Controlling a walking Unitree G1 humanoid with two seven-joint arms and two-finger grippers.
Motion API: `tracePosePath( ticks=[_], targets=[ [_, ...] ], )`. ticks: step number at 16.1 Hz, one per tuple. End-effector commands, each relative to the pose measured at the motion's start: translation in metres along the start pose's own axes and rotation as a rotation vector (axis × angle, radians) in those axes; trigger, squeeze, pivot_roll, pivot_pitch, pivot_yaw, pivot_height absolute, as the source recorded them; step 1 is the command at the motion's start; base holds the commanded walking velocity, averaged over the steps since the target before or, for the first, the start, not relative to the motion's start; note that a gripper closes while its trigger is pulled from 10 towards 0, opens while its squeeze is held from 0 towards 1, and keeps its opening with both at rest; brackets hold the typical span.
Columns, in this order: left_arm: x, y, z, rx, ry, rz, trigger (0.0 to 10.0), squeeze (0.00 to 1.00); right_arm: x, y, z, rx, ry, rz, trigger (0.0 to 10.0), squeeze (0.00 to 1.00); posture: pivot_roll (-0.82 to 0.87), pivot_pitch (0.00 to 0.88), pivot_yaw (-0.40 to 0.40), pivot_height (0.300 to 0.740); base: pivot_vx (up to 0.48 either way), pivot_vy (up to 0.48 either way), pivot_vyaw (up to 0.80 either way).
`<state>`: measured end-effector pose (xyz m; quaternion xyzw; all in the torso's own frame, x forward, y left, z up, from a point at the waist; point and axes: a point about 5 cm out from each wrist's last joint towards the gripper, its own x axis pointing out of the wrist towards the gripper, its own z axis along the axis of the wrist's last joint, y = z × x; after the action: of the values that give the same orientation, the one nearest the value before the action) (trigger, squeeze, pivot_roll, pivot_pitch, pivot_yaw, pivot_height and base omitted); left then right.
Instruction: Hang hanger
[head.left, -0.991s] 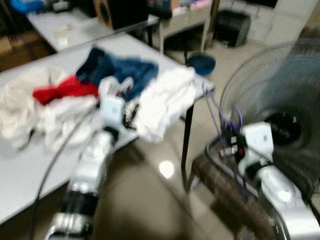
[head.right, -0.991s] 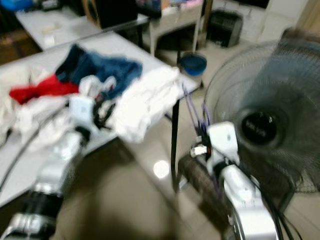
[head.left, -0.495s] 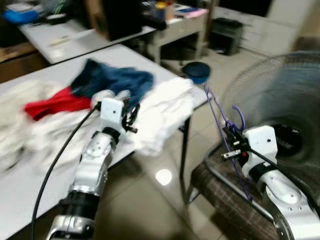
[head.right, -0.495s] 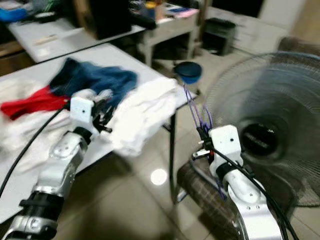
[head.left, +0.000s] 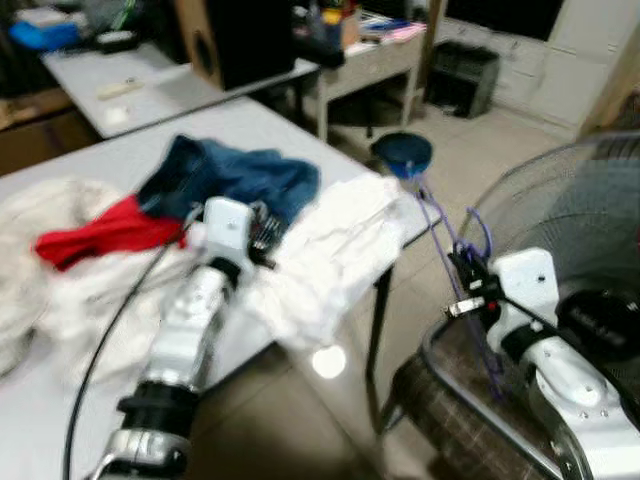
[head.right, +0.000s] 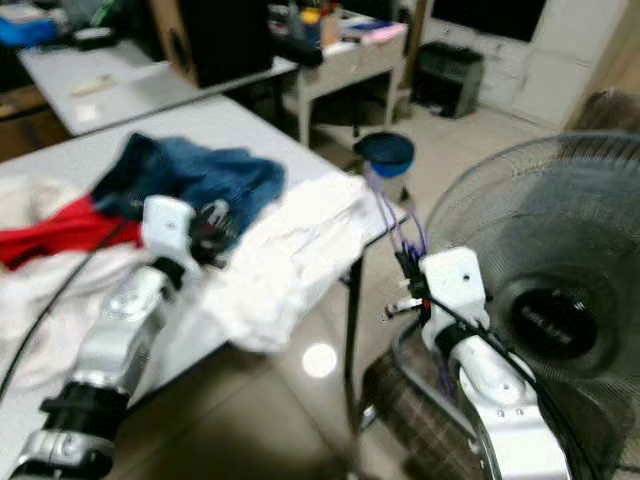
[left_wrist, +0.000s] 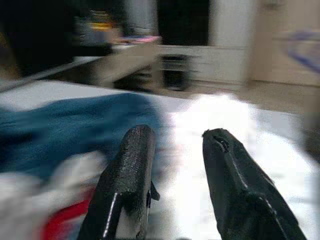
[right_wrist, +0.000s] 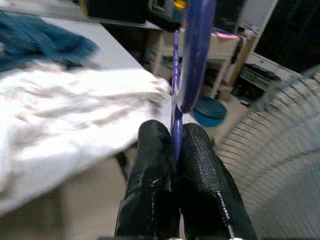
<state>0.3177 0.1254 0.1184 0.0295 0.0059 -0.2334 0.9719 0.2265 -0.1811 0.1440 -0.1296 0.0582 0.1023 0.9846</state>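
A thin purple hanger stands upright beside the table's right corner, with my right gripper shut on its neck. In the right wrist view the hanger rises from between the closed fingers. My left gripper hovers open over the clothes pile on the white table, with nothing between its fingers. Under it lie a white garment, a blue denim piece and a red garment.
A large standing fan fills the right side, close behind my right arm. A brown woven seat sits below it. A blue stool stands on the floor past the table corner. More tables and a black speaker stand at the back.
The whole view has shifted with the camera. My right gripper keeps its hold on the purple hanger beside the table corner. My left gripper stays over the clothes.
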Motion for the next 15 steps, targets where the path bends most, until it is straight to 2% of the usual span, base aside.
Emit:
tracePosePath(
  ticks=[1,2,3,5,6,7,8,9,11,12,15],
  targets=[
    [0.0,-0.01,-0.005,0.01,0.023,-0.099,10.0,0.9,0.002,-0.002,0.003,0.0,-0.015,0.004,10.0,0.0,-0.11,0.0,0.034,0.74,0.0,0.0,0.0],
    [0.0,-0.011,-0.005,0.004,0.022,-0.117,10.0,0.9,0.002,-0.002,0.004,-0.001,-0.015,0.005,10.0,0.0,-0.11,0.0,0.034,0.74,0.0,0.0,0.0],
    [0.002,-0.011,-0.01,0.041,0.066,-0.154,10.0,1.0,0.003,-0.003,0.004,-0.003,-0.015,0.003,10.0,0.0,-0.11,0.0,0.036,0.74,0.0,0.0,0.0],
    [0.006,-0.007,-0.017,0.111,0.164,-0.201,10.0,1.0,0.001,-0.004,0.004,-0.004,-0.014,-0.003,10.0,0.0,-0.11,0.0,0.047,0.74,0.0,0.0,0.0],
    [0.006,-0.007,-0.019,0.121,0.182,-0.206,10.0,1.0,0.001,-0.005,0.003,-0.004,-0.014,-0.004,10.0,0.0,-0.11,0.0,0.049,0.74,0.0,0.0,0.0],
    [0.005,-0.005,-0.027,0.167,0.254,-0.225,10.0,0.95,0.001,-0.005,0.003,-0.004,-0.012,-0.006,10.0,0.0,-0.12,0.0,0.053,0.74,0.0,0.0,0.0],
    [0.001,-0.003,-0.036,0.195,0.324,-0.237,10.0,0.04,0.001,-0.005,0.003,-0.004,-0.011,-0.008,10.0,0.0,-0.12,0.0,0.056,0.74,0.0,0.0,0.0],
    [0.0,0.001,-0.042,0.221,0.363,-0.218,10.0,0.0,0.001,-0.005,0.003,-0.004,-0.01,-0.009,10.0,0.0,-0.12,0.0,0.055,0.74,0.0,0.0,0.0],
    [-0.001,0.004,-0.049,0.212,0.419,-0.201,0.8,0.0,0.001,-0.004,0.002,-0.004,-0.008,-0.003,10.0,0.0,-0.11,0.0,0.055,0.74,0.0,0.0,0.0],
    [-0.003,0.004,-0.052,0.203,0.446,-0.213,0.0,0.0,0.001,-0.004,0.002,-0.004,-0.008,-0.001,10.0,0.0,-0.11,0.0,0.055,0.74,0.0,0.0,0.0],
    [-0.007,0.006,-0.058,0.193,0.498,-0.204,0.0,0.0,0.002,-0.004,0.003,-0.005,-0.01,-0.001,10.0,0.0,-0.11,0.0,0.055,0.74,0.0,0.0,0.0]
  ],
)
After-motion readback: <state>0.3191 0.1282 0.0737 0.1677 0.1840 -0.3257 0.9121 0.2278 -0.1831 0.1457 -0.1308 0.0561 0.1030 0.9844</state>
